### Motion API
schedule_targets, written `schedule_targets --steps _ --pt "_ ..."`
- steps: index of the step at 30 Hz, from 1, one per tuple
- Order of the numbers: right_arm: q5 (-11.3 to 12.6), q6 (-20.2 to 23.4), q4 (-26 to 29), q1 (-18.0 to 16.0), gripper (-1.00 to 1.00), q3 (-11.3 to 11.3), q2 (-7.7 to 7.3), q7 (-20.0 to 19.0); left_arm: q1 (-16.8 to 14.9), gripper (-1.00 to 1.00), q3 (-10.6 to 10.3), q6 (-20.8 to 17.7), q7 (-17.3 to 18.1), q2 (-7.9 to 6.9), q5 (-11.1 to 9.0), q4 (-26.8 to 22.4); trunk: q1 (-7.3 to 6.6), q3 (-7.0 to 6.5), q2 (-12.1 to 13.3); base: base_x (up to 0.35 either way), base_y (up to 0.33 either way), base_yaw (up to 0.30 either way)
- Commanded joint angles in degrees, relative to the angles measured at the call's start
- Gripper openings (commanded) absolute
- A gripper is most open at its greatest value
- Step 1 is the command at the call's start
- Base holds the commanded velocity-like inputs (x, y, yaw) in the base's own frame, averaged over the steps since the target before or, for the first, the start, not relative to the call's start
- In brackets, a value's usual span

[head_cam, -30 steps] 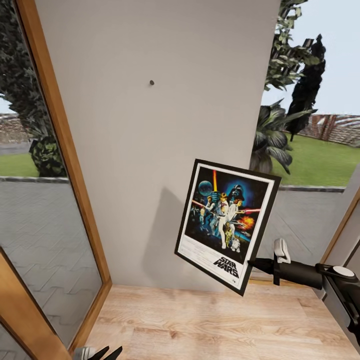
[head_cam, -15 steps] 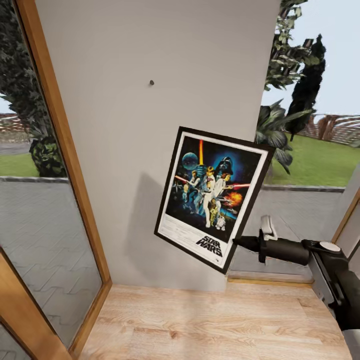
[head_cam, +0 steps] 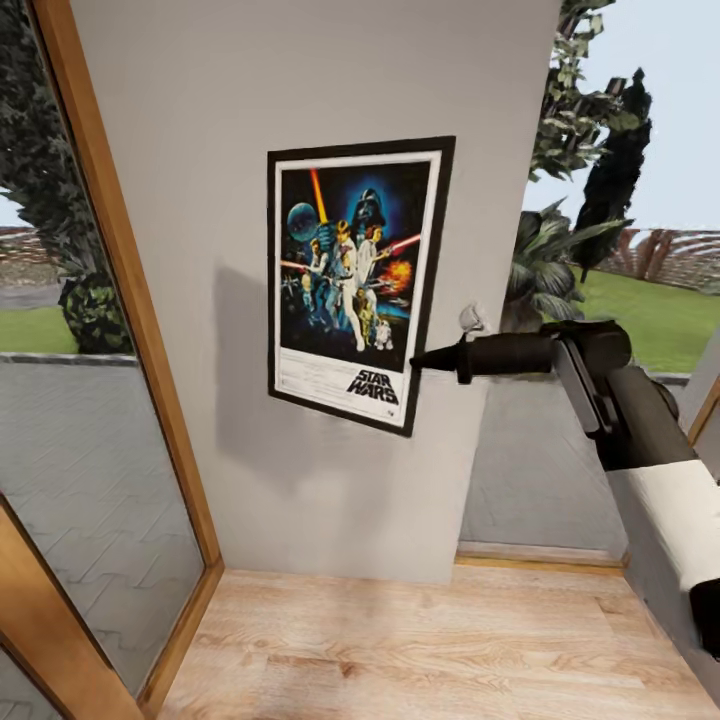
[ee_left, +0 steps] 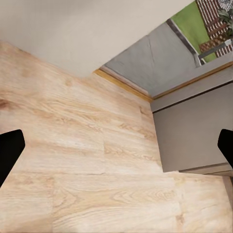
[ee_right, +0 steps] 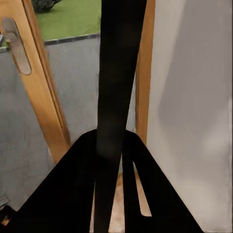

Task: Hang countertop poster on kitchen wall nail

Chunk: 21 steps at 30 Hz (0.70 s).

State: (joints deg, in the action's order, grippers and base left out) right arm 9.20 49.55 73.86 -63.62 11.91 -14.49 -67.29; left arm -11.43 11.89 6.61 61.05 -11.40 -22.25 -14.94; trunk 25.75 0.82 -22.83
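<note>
Foreground: wood floor [head_cam: 400,640] and the left gripper [ee_left: 116,150], fingers wide apart w/ nothing between them, pointing down. Mid-frame, the right gripper [head_cam: 425,357] reaches leftward, fingers clamped on the lower right edge of the poster [head_cam: 355,280]; seen edge-on in the right wrist view [ee_right: 116,97]. Poster's long axis near upright, face out, held out from the off-white wall [head_cam: 300,80]; right arm alone is near it. Vs. 0.5 s ago: poster has risen, swung left and straightened from a tilt, now covering the spot where the nail showed. Likely next: settle it on the nail, then let go.
</note>
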Motion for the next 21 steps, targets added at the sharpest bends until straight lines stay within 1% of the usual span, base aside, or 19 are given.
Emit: schedule_targets --steps 1,2,3,6,8,10,12,14,15,17,19,21 --pt "0.20 0.96 -1.01 -1.31 -1.00 0.63 0.00 -0.08 -0.05 1.00 -0.19 0.42 0.11 -0.03 -0.26 0.08 0.03 0.10 -0.09 0.000 0.000 0.000" --pt "0.06 1.28 -2.02 -2.42 -1.00 1.14 0.12 -0.07 -0.06 1.00 -0.19 0.42 0.11 -0.03 -0.26 0.08 0.03 0.10 -0.09 0.000 0.000 0.000" --pt "-0.16 1.74 -4.05 -4.52 -1.00 2.24 0.69 -0.06 -0.07 1.00 -0.20 0.42 0.10 -0.03 -0.26 0.08 0.03 0.10 -0.09 0.000 0.000 0.000" --pt "-0.37 2.14 -6.38 -7.02 -1.00 3.84 1.84 -0.10 -0.05 1.00 -0.20 0.42 0.08 -0.03 -0.26 0.08 0.03 0.10 -0.09 0.000 0.000 0.000" --pt "-0.49 2.39 -8.25 -9.35 -1.00 5.54 3.03 -0.16 -0.03 1.00 -0.20 0.42 0.05 -0.03 -0.25 0.08 0.03 0.10 -0.09 0.000 0.000 0.000" --pt "-0.53 2.47 -8.79 -10.38 -1.00 6.35 3.62 -0.18 -0.05 1.00 -0.20 0.42 0.05 -0.03 -0.27 0.08 0.03 0.10 -0.09 0.000 0.000 0.000" --pt "-0.56 2.53 -9.43 -12.04 -1.00 7.66 4.65 -0.30 -0.05 1.00 -0.20 0.42 0.04 -0.03 -0.26 0.08 0.03 0.10 -0.09 0.000 0.000 0.000" --pt "-0.48 2.53 -9.65 -12.83 -1.00 8.25 5.07 -0.56 -0.05 1.00 -0.20 0.42 0.04 -0.03 -0.27 0.08 0.03 0.10 -0.09 0.000 0.000 0.000" --pt "-0.16 2.03 -9.75 -13.23 -1.00 8.43 5.18 -1.85 -0.04 1.00 -0.20 0.42 0.05 -0.03 -0.26 0.08 0.03 0.10 -0.09 0.000 0.000 0.000" --pt "-0.08 1.35 -9.81 -13.28 -1.00 8.38 5.16 -2.97 -0.06 1.00 -0.20 0.42 0.04 -0.03 -0.27 0.08 0.03 0.10 -0.09 0.000 0.000 0.000" --pt "-0.07 -0.74 -10.30 -13.34 -1.00 8.28 5.08 -5.55 -0.03 1.00 -0.20 0.42 0.04 -0.01 -0.26 0.08 0.03 0.10 -0.09 0.000 0.000 0.000" --pt "-0.06 -1.72 -10.95 -13.35 -1.00 8.26 5.05 -6.32 -0.04 1.00 -0.20 0.42 0.04 0.02 -0.26 0.08 0.03 0.10 -0.09 0.000 0.000 0.000"
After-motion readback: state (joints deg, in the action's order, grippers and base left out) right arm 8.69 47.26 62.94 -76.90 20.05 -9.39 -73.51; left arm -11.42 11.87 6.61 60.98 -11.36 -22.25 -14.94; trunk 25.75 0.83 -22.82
